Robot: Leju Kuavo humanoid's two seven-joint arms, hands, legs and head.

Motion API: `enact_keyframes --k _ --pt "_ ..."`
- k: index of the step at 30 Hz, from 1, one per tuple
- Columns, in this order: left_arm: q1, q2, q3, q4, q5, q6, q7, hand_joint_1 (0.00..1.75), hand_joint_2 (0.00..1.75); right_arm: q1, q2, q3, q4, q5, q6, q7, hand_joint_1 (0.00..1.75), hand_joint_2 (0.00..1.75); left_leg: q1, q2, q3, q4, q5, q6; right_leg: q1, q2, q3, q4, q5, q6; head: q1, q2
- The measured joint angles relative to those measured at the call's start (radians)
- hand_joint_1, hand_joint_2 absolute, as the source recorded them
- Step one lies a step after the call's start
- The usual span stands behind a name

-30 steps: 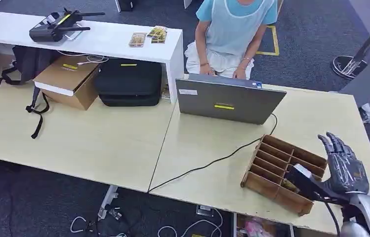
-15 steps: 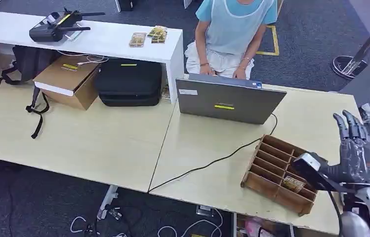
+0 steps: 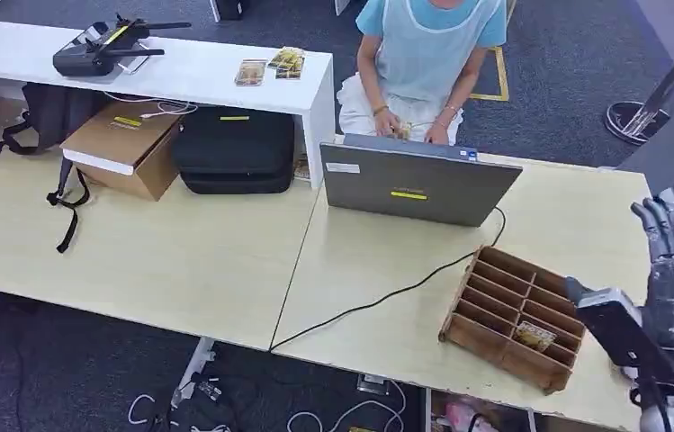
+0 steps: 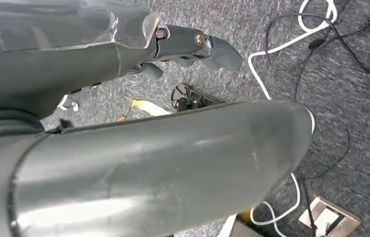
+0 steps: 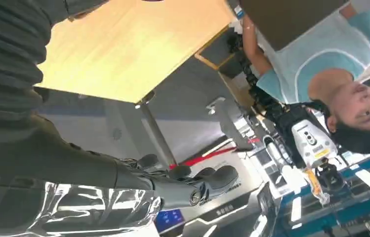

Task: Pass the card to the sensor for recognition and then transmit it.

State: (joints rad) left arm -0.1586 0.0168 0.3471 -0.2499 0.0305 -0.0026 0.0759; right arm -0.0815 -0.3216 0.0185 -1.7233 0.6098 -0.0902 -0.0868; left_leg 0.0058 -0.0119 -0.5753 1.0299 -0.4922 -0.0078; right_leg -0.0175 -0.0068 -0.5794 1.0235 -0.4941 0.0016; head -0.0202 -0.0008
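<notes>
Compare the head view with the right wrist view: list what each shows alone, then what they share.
Head view alone: the wooden divider tray with a card in one compartment, the laptop, its black cable, the cardboard box and the black case. Right wrist view alone: the room beyond the floor stand. Both share the right hand, holding nothing, the table and the seated person.
</notes>
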Motion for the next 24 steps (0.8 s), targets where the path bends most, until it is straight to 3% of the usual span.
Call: enact_keyframes --k 11,18,24 --pt "0.006 0.007 0.016 0.0 0.008 -0.006 0.0 0.0 0.0 0.14 -0.012 -0.005 -0.135 0.075 0.1 0.086 0.0 1.75 0.0 0.0 0.0 0.0 0.0 0.0 0.0 0.0 0.0 0.0 0.0 0.0 0.0 0.0" --pt "0.014 0.007 0.032 0.0 0.007 -0.015 0.0 0.0 0.0 0.191 -0.029 0.073 -0.186 0.27 0.134 0.217 0.0 1.75 0.0 0.0 0.0 0.0 0.0 0.0 0.0 0.0 0.0 0.0 0.0 0.0 0.0 0.0" --pt "0.015 0.001 0.044 0.0 0.005 -0.013 0.0 0.0 0.0 0.199 -0.041 0.153 -0.202 0.385 0.164 0.285 0.0 1.75 0.0 0.0 0.0 0.0 0.0 0.0 0.0 0.0 0.0 0.0 0.0 0.0 0.0 0.0"
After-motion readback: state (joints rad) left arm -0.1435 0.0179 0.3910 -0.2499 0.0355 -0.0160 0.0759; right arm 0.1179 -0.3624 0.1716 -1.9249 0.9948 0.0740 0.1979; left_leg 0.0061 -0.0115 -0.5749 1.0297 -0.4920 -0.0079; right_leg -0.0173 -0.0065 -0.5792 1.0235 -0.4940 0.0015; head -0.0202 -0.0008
